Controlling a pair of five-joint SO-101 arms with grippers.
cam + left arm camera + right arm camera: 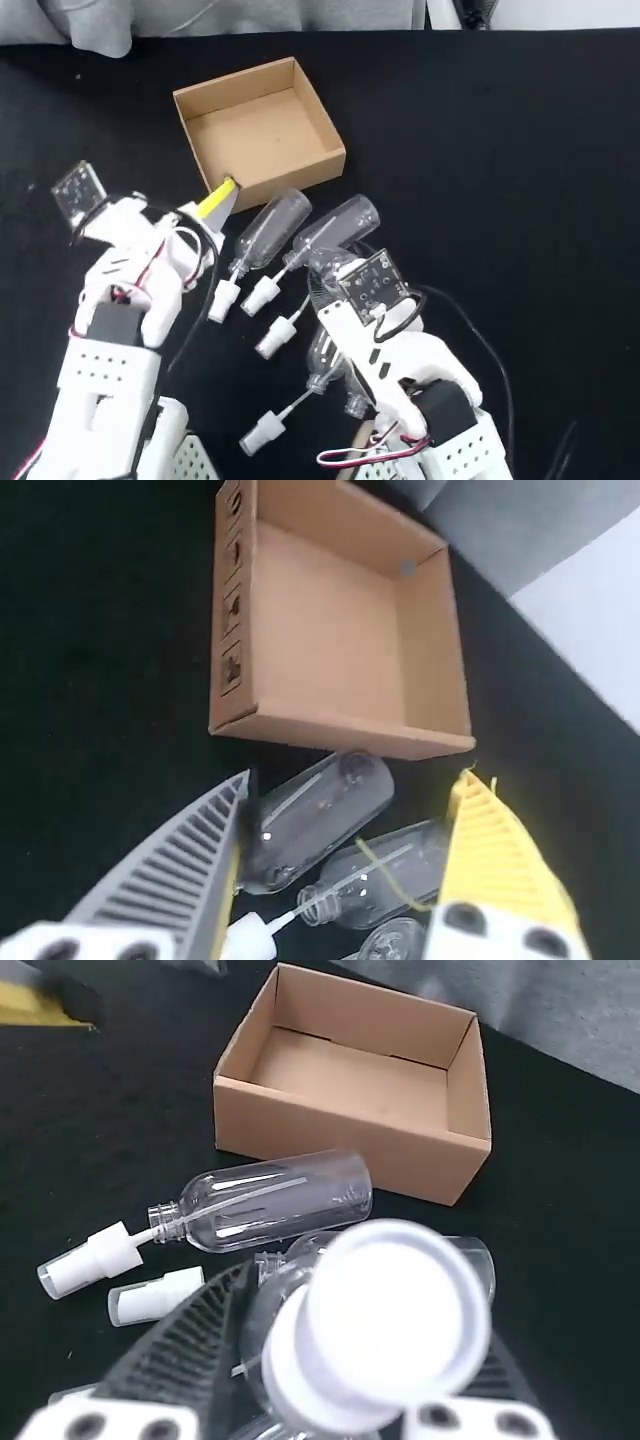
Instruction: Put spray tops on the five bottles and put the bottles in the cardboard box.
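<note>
We can drop straight into the open-topped box (300, 172) from above. Its near wall is crowded though: bottles (272, 228) right beside it, tops (262, 294) strewn behind them, left gripper (222, 200) at the corner. Table (520, 180) on the high view's right side is open

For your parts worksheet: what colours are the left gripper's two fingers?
The left gripper has one yellow finger and one grey; clearest in the left wrist view.

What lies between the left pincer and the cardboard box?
A clear bottle on its side, just before the box wall, seen in the left wrist view.
</note>
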